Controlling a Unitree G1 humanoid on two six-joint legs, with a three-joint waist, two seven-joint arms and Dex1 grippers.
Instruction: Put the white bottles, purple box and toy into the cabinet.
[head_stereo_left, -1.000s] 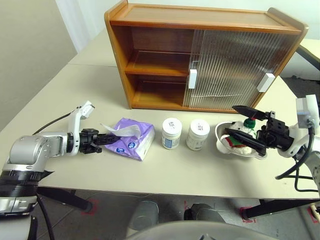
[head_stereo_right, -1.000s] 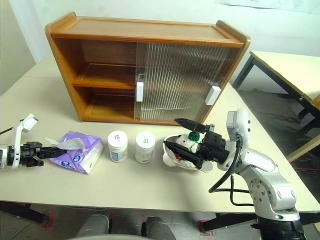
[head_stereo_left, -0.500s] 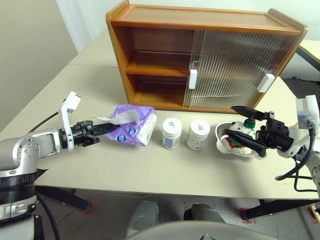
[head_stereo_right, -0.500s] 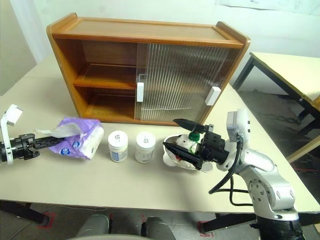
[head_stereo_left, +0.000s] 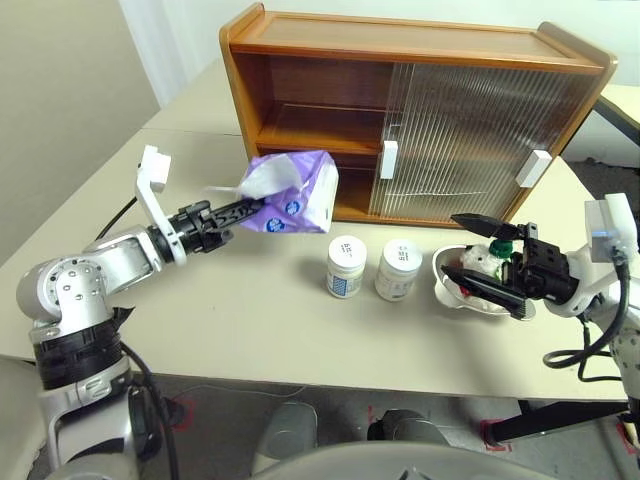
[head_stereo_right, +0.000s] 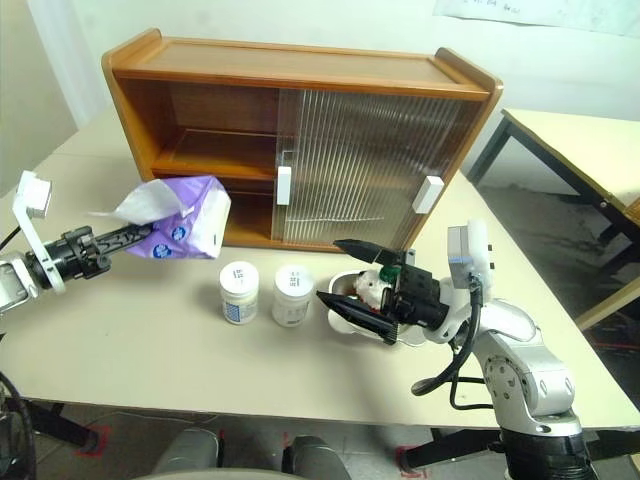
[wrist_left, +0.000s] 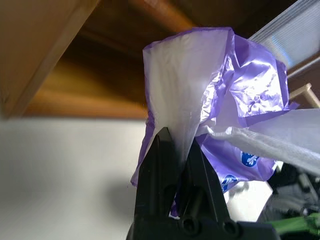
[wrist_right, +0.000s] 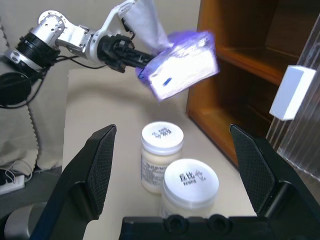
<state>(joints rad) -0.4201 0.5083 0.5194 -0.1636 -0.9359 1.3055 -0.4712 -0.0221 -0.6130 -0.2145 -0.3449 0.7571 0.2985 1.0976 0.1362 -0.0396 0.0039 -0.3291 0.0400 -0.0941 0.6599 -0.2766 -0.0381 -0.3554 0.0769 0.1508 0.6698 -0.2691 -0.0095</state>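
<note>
The left claw (head_stereo_left: 243, 211) clenches the purple box (head_stereo_left: 293, 191) by its wrapper, aloft before the cabinet (head_stereo_left: 420, 110) opening; keep it level through the gap. The right claw (head_stereo_left: 480, 255), released, straddles the toy (head_stereo_left: 482, 262).

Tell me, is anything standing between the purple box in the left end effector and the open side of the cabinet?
Nothing visible does. The purple box hangs in the left end effector, lifted off the table just in front of the cabinet, whose left half is open. The sliding doors cover only the right half, and the bottles stand lower and to the right.
</note>
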